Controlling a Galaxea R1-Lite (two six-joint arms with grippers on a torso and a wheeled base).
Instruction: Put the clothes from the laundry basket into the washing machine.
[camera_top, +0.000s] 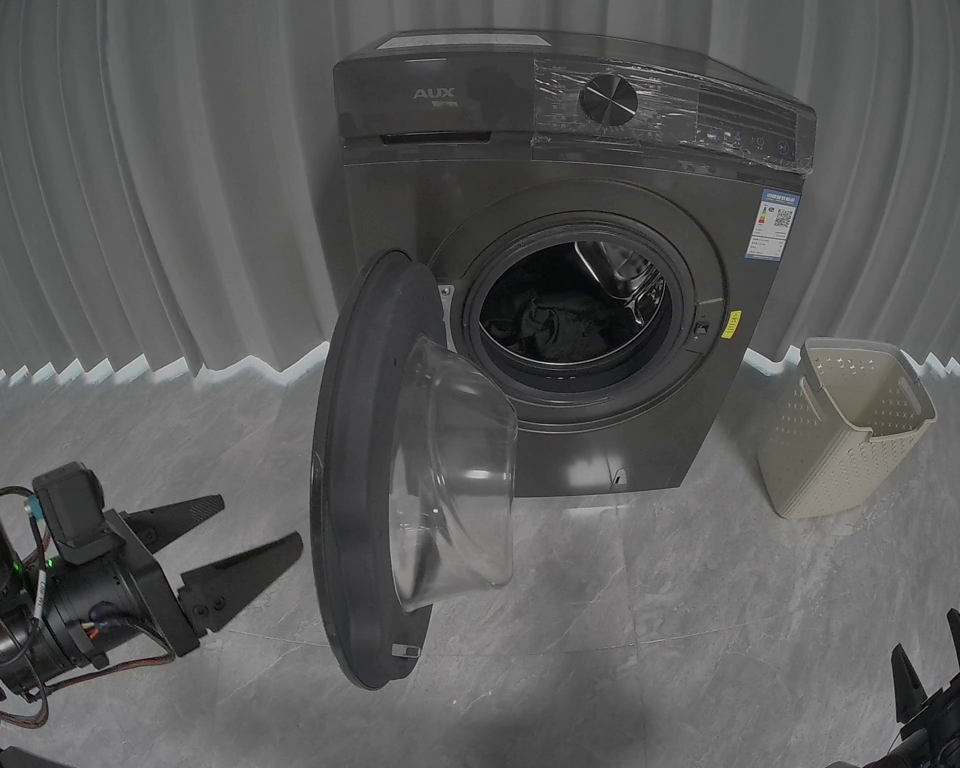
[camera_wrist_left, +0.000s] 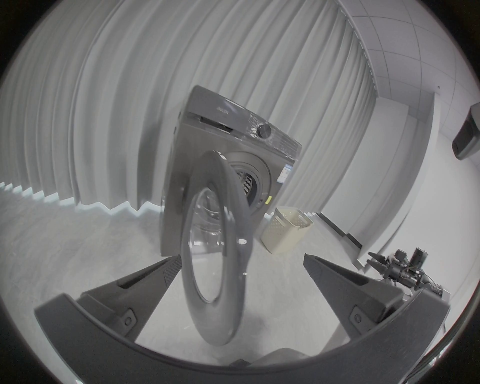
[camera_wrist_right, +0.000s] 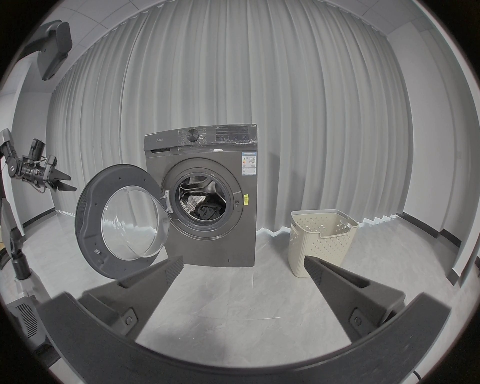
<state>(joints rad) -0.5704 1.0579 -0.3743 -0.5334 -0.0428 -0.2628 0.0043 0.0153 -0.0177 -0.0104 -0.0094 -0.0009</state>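
Against pale pleated curtains (camera_top: 150, 200) in the head view stands a dark grey front-loading washing machine (camera_top: 640, 450), its round door with a clear bowl-shaped window (camera_top: 370, 470) swung wide toward the robot's left. A dark crumpled bundle of clothes (camera_top: 550, 325) lies inside the drum. A cream perforated plastic laundry basket (camera_top: 850, 430) sits on the grey tiled floor (camera_top: 700, 600) just to the right of the machine. The left end effector (camera_top: 260, 522) hangs low at the left, fingers spread and holding nothing, well apart from the clothes, beside the open door. The right end effector (camera_top: 930, 650) shows at the lower right corner, on the near side of the basket and apart from it. The left wrist view looks between spread fingers at the door, seen nearly edge-on, with machine and basket beyond. The right wrist view shows its own fingers spread and empty, facing machine and basket from well away, the dark clothes visible in the drum.
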